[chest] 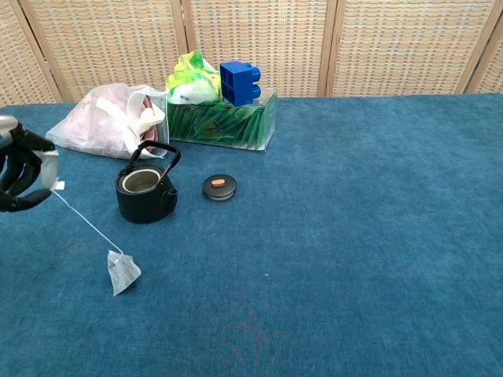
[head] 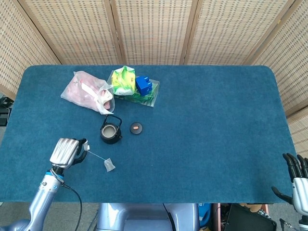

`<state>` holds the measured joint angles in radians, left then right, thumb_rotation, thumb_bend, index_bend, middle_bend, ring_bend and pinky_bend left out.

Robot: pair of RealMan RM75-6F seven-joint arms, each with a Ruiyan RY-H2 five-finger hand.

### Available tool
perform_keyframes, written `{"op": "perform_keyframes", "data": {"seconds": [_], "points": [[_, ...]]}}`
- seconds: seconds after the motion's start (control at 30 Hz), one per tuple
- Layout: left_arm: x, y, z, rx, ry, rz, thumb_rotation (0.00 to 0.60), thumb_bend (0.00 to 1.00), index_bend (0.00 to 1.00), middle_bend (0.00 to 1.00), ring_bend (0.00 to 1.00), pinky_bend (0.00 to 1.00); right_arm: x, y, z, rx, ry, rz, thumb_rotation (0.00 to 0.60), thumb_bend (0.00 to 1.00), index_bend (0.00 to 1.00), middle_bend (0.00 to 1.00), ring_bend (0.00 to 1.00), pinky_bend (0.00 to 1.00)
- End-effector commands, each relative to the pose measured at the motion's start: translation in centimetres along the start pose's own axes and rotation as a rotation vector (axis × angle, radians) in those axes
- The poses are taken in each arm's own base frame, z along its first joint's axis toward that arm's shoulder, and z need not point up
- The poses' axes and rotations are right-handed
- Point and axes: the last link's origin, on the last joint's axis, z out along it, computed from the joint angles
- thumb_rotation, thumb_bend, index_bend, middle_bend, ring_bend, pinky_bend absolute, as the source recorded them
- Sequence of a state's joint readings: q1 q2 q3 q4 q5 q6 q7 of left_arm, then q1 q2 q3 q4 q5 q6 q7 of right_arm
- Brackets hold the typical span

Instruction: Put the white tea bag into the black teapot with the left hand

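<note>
Left hand: the silver robot left hand (head: 65, 152) pinches the small paper tag of the tea bag between its dark fingers (chest: 17, 177); the hand is raised above the table near the left edge.
Tea bag: the white pyramid-shaped tea bag (chest: 122, 272) is at the end of a thin white string (chest: 82, 223), which runs taut and slanted from the tag down to the bag. The bag's lower corner still touches the cloth.
Teapot: the small black cast-iron teapot with a hoop handle (chest: 145, 191) stands open, and its round black lid with an orange knob (chest: 219, 187) lies just beside it on the right.
Key relation: the bag lies lower than the hand and toward the robot's right; the teapot is further away from the robot than the bag. The string is the long axis, and it points from the hand toward the bag, not toward the pot.
Nearer hand: the left one is much nearer to the teapot. The black right hand (head: 296, 180) is at the near right corner, well apart, its fingers spread and holding nothing.
Room: the blue felt-covered table (head: 207, 125) is bare between bag and teapot. Behind the teapot lie a pink plastic bag (chest: 106, 120) and a clear box of green packets (chest: 224, 122), near enough to watch.
Likely need: lift the bag higher than the upright handle, then lower it through the opening.
</note>
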<state>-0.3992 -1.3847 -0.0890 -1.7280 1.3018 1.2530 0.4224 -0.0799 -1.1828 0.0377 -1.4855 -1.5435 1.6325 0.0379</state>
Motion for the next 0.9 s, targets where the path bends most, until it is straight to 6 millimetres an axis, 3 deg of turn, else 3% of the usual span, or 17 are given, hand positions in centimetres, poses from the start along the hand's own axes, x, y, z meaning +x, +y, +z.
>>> {"op": "perform_keyframes", "data": {"seconds": [0.03,0.33,0.9], "points": [[0.8,0.4,0.5,-0.02,0.033,0.001,0.6,0.55,0.64,0.76,0.67,0.7,0.0,0.1,0.0,-0.001,0.001,0.001,0.6,0.12,0.11,0.18,0.03,0.1],[2.4,1.5,1.3,-0.054,0.098,-0.011,0.6,0.55,0.65,0.76,0.67,0.7,-0.1,0.2,0.0,-0.004,-0.001,0.005,0.6,0.12,0.11,0.18,0.03,0.1],[6.5,2.3,4.7,-0.071,0.248,-0.017,0.6,0.55,0.65,0.76,0.67,0.7,-0.5,0.5,0.2,-0.018,-0.019,0.007,0.6,0.12,0.11,0.18,0.03,0.1]]}}
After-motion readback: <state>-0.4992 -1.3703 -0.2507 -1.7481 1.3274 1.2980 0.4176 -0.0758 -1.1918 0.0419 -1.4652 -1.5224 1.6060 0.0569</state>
